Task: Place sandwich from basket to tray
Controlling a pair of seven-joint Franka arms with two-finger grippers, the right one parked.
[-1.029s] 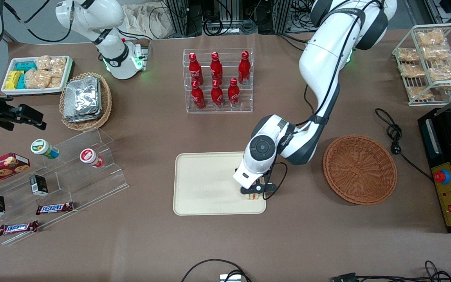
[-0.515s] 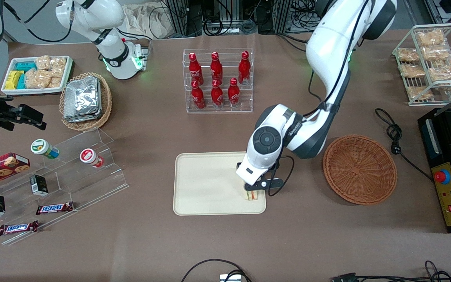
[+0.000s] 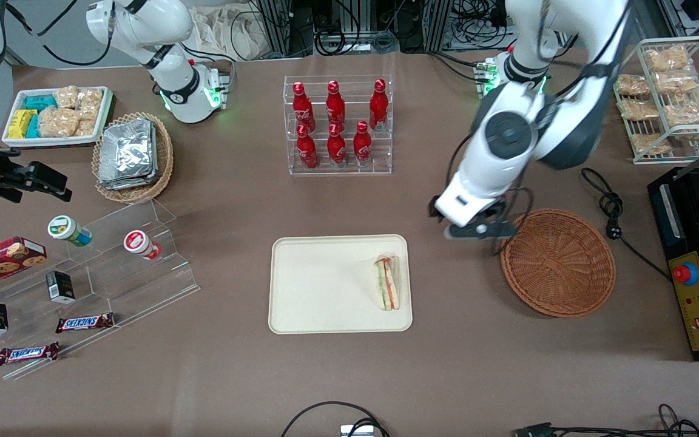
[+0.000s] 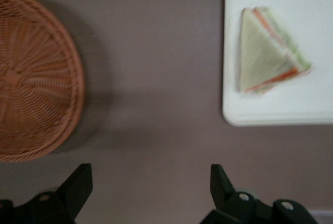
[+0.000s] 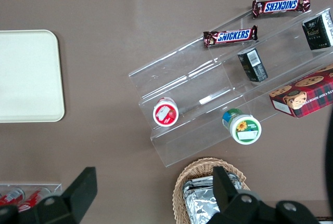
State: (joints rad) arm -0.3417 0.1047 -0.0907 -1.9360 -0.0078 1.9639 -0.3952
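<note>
Already delivered, the small triangular sandwich wedge of pale bread with orange-red and green filling (image 3: 388, 283) lies flat on the large cream-beige rectangular plastic tray (image 3: 319, 285), close to the rim at the working arm's end and wholly inside it. The left arm's black two-finger gripper (image 3: 477, 229) hangs above bare brown table between the tray and the round reddish-brown woven wicker basket (image 3: 558, 262), its fingers (image 4: 77, 185) spread wide and holding nothing. The basket shows no contents.

By the look of it, only the withdrawal is left. To do it well, the arm should lift clear with the fingers apart, keeping height over the basket rim and leaving the wedge, which sits near the tray edge, undisturbed.

Farther from the front camera stands a clear acrylic rack of red soda bottles (image 3: 337, 124), well apart from the gripper. A loose black power cable (image 3: 611, 209) lies just beside the basket, toward the working arm's end, near a black control box with a red button (image 3: 692, 297). A white wire shelf of beige snack packs (image 3: 668, 97) stands at the same end. None of these appears to block a straight lift.
</note>
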